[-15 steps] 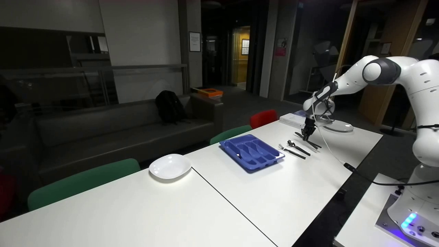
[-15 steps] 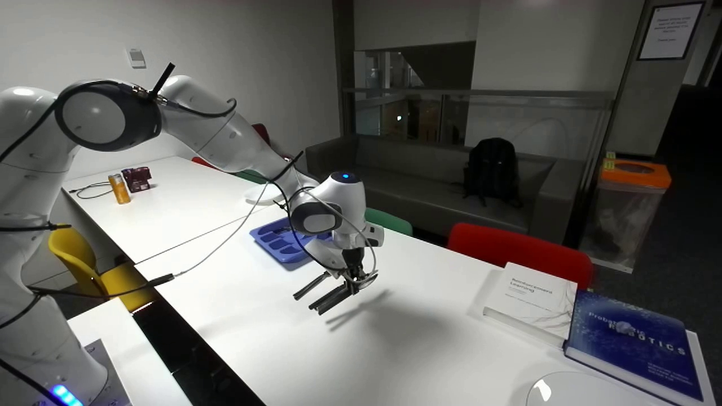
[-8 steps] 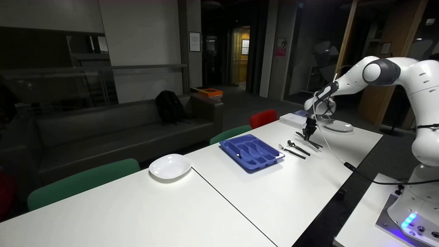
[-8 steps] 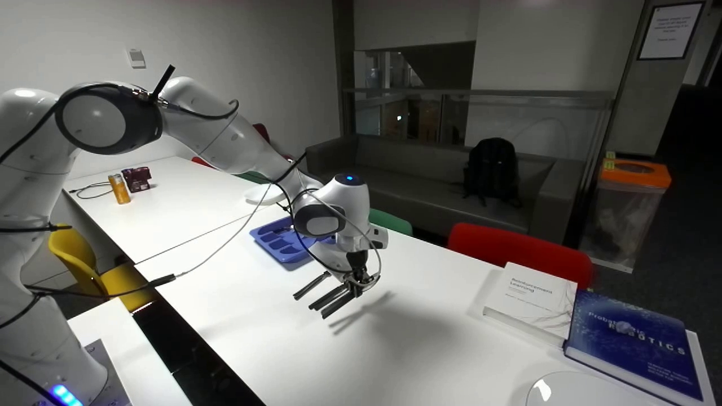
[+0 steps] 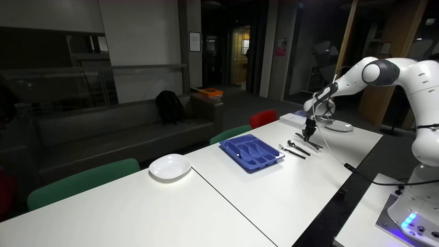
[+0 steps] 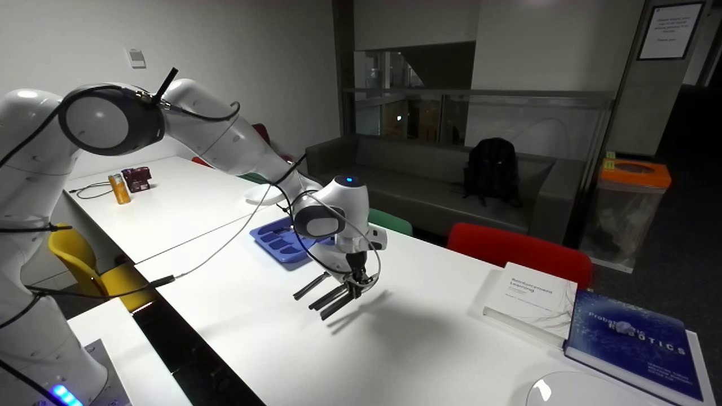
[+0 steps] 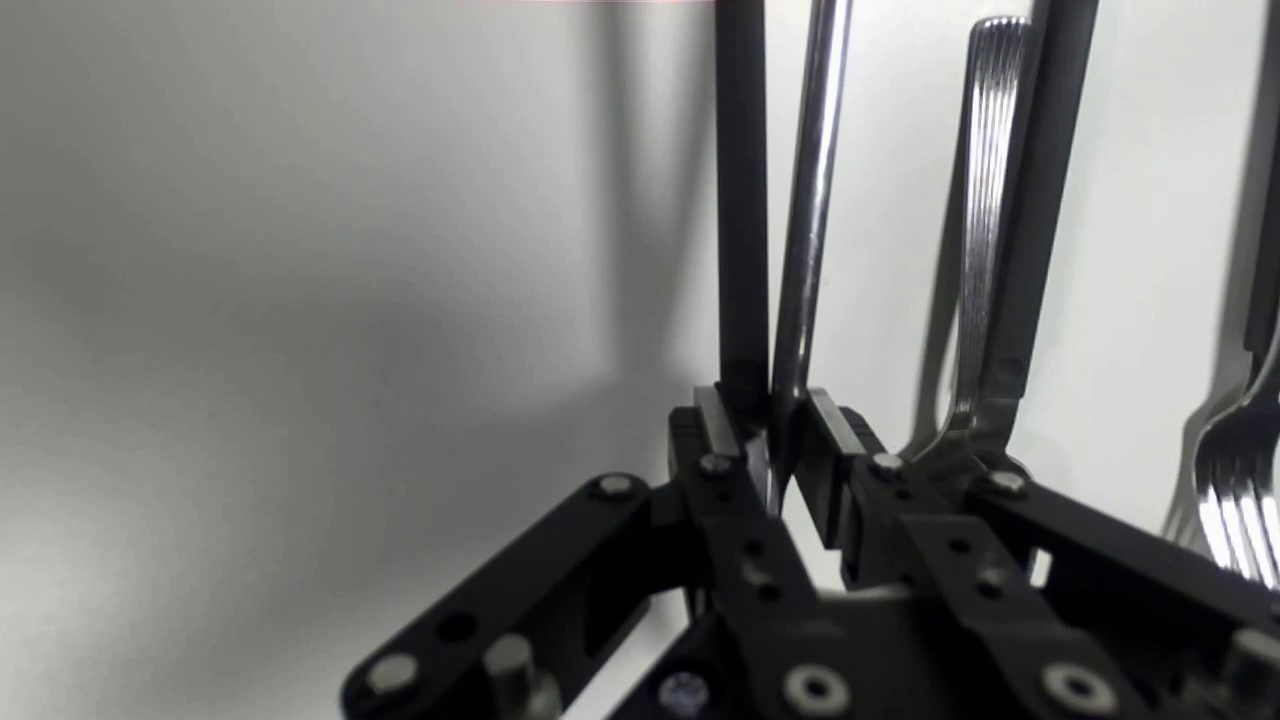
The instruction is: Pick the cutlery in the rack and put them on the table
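Note:
In the wrist view my gripper (image 7: 775, 425) is shut on two pieces of cutlery side by side: a black-handled knife (image 7: 742, 200) and a silver one (image 7: 812, 200). Their far ends run out of the picture, and their shadow falls apart from them, so they hang just above the white table (image 5: 137, 209). Silver and dark spoons (image 5: 298, 148) lie beside the gripper, with forks (image 7: 1240, 490) further along. The blue rack (image 6: 289, 257) stands beyond them; a glint shows in one compartment, its source too small to tell.
A white plate (image 5: 170, 167) rests past the rack near the far edge. Two books (image 6: 533, 301) and another plate (image 6: 564, 392) occupy the opposite end. An orange can (image 6: 119, 189) stands on the far table section. A cable (image 6: 225, 242) hangs from the arm.
In the exterior views my gripper has shifted and lowered a little, the knives moving along with it. The rack, spoons and forks have stayed put.

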### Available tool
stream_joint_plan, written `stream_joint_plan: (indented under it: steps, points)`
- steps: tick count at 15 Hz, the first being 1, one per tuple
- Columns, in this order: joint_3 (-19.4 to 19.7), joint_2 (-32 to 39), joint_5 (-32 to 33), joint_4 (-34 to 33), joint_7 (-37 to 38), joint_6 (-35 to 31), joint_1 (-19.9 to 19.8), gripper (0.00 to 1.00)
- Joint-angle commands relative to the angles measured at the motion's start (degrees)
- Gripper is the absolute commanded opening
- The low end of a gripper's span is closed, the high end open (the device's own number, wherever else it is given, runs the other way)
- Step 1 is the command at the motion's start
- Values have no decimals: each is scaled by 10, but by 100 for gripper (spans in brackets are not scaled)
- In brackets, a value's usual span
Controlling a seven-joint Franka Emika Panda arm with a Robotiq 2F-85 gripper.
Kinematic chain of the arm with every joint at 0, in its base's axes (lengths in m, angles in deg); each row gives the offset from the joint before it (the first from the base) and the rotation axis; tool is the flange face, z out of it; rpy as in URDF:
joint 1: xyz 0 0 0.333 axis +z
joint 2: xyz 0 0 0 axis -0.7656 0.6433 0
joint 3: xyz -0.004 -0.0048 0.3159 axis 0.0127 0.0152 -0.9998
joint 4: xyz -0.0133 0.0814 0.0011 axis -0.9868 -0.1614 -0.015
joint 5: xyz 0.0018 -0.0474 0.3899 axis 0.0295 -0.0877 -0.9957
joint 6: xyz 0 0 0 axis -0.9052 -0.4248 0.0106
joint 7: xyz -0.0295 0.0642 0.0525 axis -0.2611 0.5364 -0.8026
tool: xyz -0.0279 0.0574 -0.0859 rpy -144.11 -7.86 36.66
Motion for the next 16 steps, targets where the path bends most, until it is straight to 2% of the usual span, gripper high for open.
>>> stream_joint_plan:
  steps: [1, 5, 9, 15, 16]
  points:
    - [2, -2, 25, -9, -12, 12, 0, 5]
    - [-1, 3, 48, -14, -25, 3, -4, 5]
    - [-17, 21, 36, -28, -53, 2, -18, 5]
    - [-19, 58, 39, -57, -57, 11, -21, 5]
    - [-18, 62, 40, -60, -54, 12, -22, 10]
